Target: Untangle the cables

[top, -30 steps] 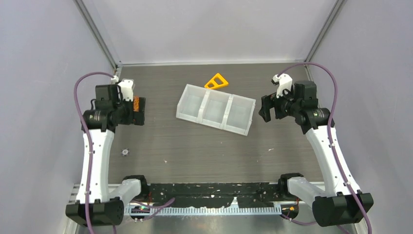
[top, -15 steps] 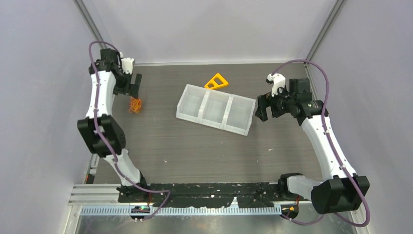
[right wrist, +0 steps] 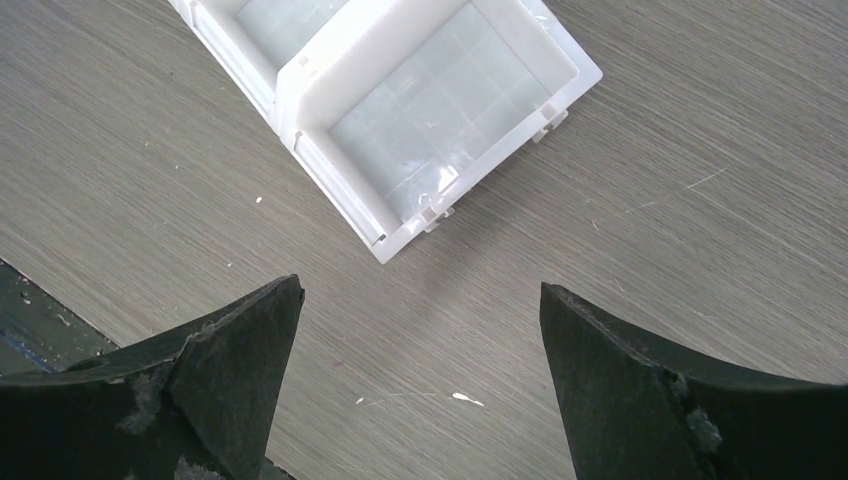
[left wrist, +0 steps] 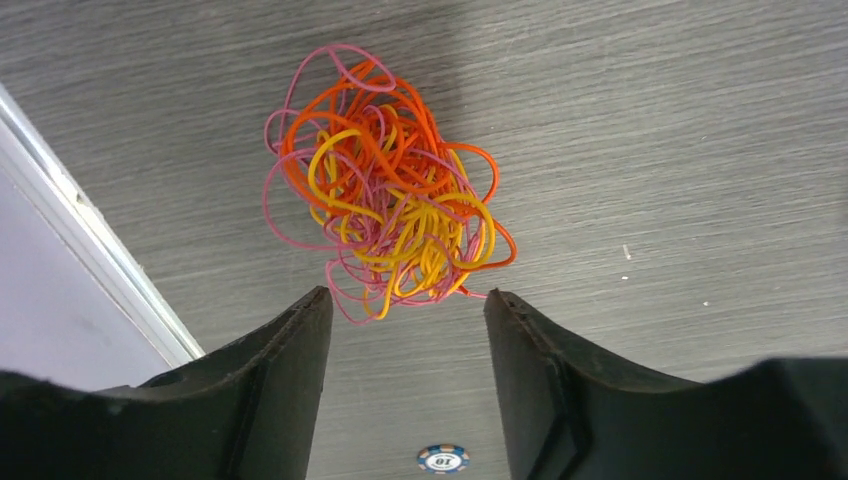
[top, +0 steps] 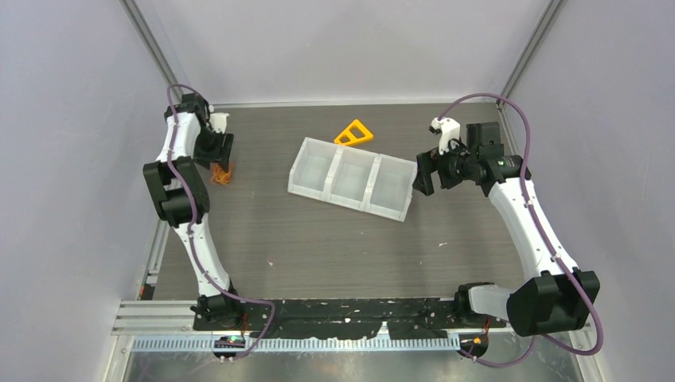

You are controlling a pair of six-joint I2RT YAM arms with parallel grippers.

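Note:
The cables (left wrist: 385, 190) lie as one tangled ball of thin orange, yellow and pink-red loops on the dark wood-grain table, near its far left edge (top: 220, 173). My left gripper (left wrist: 408, 300) hovers right at the tangle, open, with nothing between its fingers. The lowest loops reach to just ahead of its fingertips (left wrist: 312, 305), and from above the gripper (top: 219, 155) partly covers the ball. My right gripper (right wrist: 420, 290) is wide open and empty over bare table, just off the right end of the tray (top: 420, 177).
A white three-compartment tray (top: 410, 191) sits slanted mid-table, its corner compartment in the right wrist view (right wrist: 300, 120). An orange triangle (top: 354, 133) lies behind it. A small poker chip (left wrist: 443, 459) lies on the table. A metal rail (left wrist: 90, 250) borders the left edge.
My left arm has stretched out to the far left corner and come down over the cable tangle. My right gripper has edged left toward the tray's end.

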